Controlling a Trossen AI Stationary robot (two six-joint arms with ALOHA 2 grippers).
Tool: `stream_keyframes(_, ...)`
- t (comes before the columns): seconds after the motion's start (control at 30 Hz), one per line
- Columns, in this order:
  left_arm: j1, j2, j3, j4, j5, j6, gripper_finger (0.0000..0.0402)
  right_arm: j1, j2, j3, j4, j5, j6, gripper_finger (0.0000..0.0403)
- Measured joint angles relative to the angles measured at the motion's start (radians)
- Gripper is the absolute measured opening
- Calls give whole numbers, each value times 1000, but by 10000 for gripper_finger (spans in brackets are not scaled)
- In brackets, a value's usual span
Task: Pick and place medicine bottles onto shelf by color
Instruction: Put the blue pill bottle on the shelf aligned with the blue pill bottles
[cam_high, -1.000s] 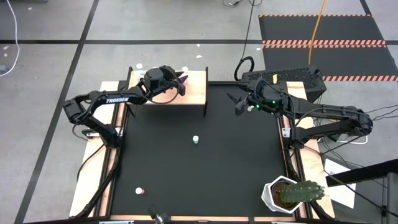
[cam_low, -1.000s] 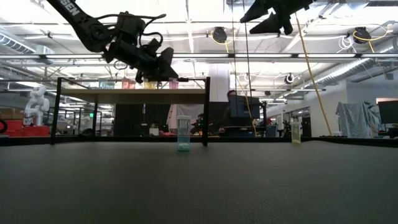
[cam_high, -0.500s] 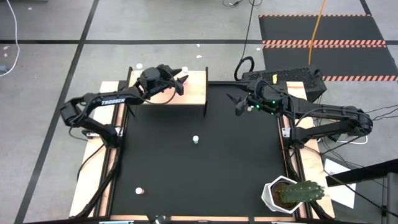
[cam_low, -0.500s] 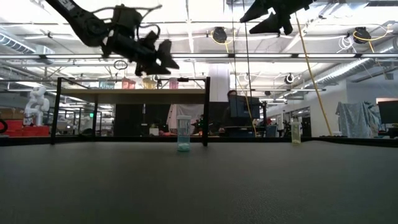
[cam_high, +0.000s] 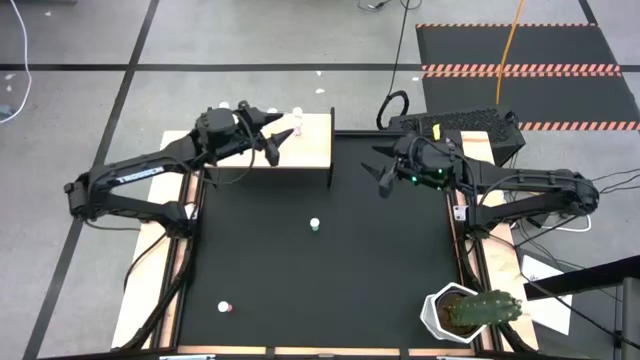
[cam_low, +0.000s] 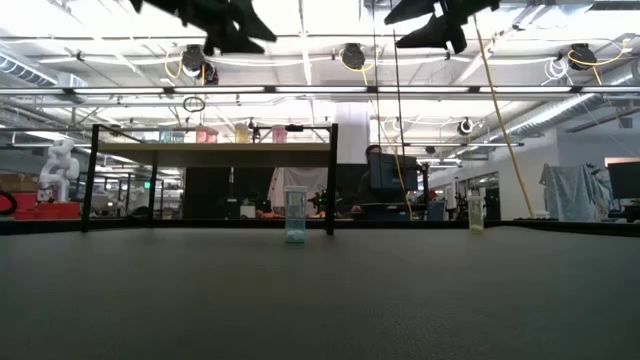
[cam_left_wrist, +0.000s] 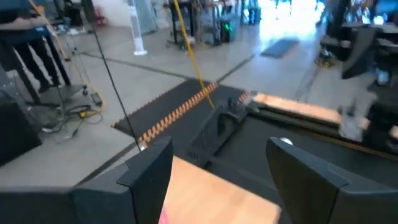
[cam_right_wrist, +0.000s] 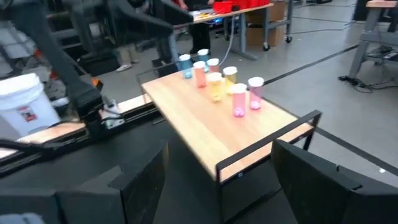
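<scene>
Seen from above: your left gripper (cam_high: 271, 133) hangs over the shelf (cam_high: 310, 150), which stands at the far left corner of the mat (cam_high: 330, 270). A cluster of bottles (cam_right_wrist: 217, 78) stands on the shelf, just beside that gripper. Your right gripper (cam_high: 383, 172) hovers over the mat's far right part, beside the shelf's right end. One bottle (cam_high: 314, 224) stands between and in front of both grippers; another (cam_high: 224, 307) stands well in front of the left one. The cactus pot (cam_high: 452, 312) sits well in front of the right gripper.
</scene>
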Motion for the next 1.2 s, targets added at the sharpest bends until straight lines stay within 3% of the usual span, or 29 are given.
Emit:
stream_keyframes(0.27,-155,-53,121,-375,-75,-160,216,84,50,0,-89,-199,51,279)
stream_keyframes(0.53,-372,-88,61,-738,-71,-691,173,178,107,0,-163,-196,301,244)
stream_keyframes(0.73,-660,-73,59,-997,-7,-1008,144,295,139,0,-179,-75,368,227)
stream_keyframes(0.83,-826,-78,59,-1092,29,-1281,132,335,143,0,-201,-43,405,226)
stream_keyframes(0.93,-1022,-77,59,-1102,51,-1546,122,367,142,0,-232,-38,442,226)
stream_keyframes(1.03,-1197,-64,60,-1081,3,-1740,114,397,142,0,-251,-13,445,226)
stream_keyframes(1.2,-1365,-4,60,-1077,-65,-1947,110,428,142,0,-255,35,459,226)
